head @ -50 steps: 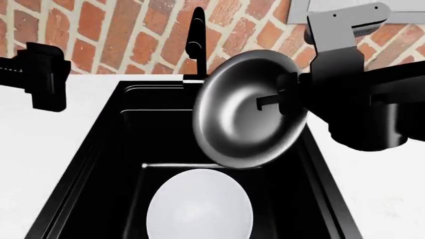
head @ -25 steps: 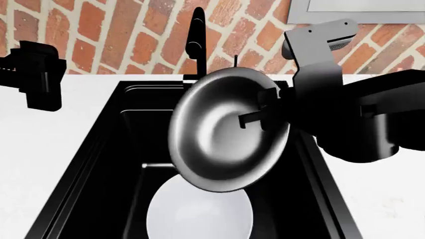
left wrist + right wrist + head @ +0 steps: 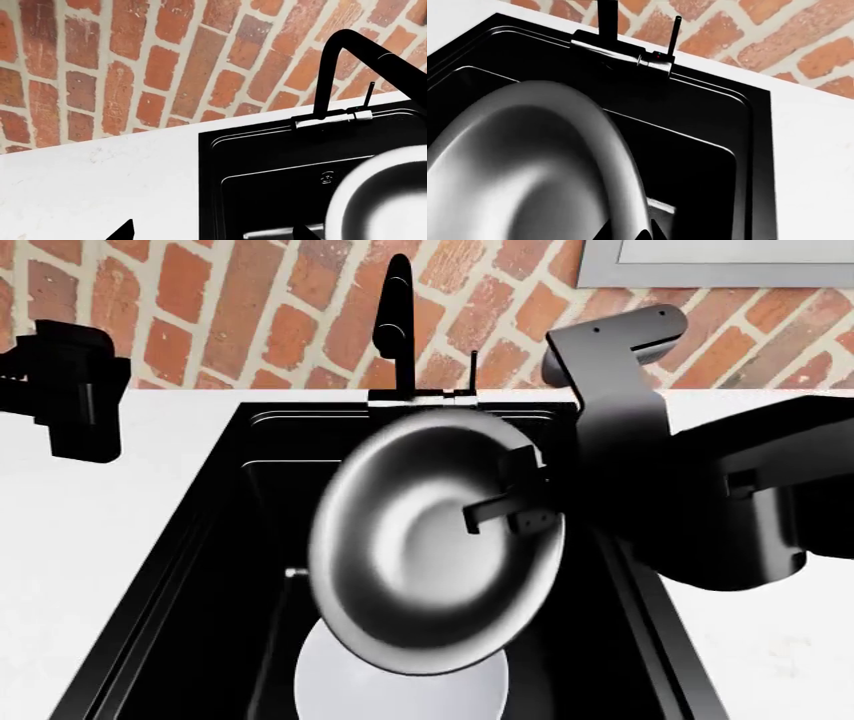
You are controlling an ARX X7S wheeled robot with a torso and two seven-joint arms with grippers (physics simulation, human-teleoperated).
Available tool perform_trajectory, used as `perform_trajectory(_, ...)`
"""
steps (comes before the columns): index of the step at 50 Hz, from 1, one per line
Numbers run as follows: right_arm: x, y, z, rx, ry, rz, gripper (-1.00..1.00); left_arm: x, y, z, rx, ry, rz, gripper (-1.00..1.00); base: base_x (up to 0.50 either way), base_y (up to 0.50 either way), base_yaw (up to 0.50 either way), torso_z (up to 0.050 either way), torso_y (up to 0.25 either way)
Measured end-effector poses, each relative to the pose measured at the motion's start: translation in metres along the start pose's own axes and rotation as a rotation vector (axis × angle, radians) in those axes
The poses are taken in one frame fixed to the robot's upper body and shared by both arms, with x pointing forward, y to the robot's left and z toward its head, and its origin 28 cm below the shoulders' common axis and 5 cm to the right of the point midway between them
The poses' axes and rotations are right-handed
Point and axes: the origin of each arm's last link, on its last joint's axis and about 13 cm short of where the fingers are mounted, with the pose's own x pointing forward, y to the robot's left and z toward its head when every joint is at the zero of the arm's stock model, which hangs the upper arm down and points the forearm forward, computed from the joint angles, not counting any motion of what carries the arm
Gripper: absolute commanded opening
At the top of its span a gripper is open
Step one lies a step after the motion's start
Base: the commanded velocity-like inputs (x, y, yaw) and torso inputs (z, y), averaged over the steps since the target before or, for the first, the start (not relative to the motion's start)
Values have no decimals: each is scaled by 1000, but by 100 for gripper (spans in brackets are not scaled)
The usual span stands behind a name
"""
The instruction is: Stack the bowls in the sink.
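**Mia:** Where is the black bowl (image 3: pixel 434 545)?

**Tom:** The right gripper (image 3: pixel 514 508) has it. Its jaws are closed on the bowl's rim. The bowl hangs tipped on its side, over the sink (image 3: pixel 200 570), right above the white bowl (image 3: pixel 400 695).

**Mia:** How should the robot finish well?

**Tom:** It should turn the black bowl flat, open side up. Then it should bring it down slowly onto the middle of the white bowl. It should let go only when the bowl sits inside.

**Mia:** What about the left gripper (image 3: pixel 67 390)?

**Tom:** It hangs over the white bench (image 3: pixel 80 540), well away from the bowls. Its jaws are open.

**Mia:** What is hard to see?

**Tom:** The black bowl hides much of the white one. The drain is hidden too. The faucet (image 3: pixel 392 320) shows at the back.
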Motion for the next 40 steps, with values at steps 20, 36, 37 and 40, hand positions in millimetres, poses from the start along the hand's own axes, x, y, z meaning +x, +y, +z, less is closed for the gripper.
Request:
perform_trajectory(20, 16, 8, -12, 1, 40, 76, -100, 0, 1, -1, -1, 1, 2, 100, 0, 0, 0, 0, 0)
perform_trajectory(36, 27, 12, -22, -4, 79, 122, -100, 1, 1, -2, -1, 2, 2, 100, 0, 0, 0, 1, 1)
perform_trajectory(37, 28, 12, -22, -4, 81, 124, -100, 1, 1, -2, -1, 2, 2, 100, 0, 0, 0, 0, 0)
perform_trajectory(40, 30, 13, -24, -4, 87, 131, -100, 1, 1, -2, -1, 2, 2, 100, 0, 0, 0, 0, 0)
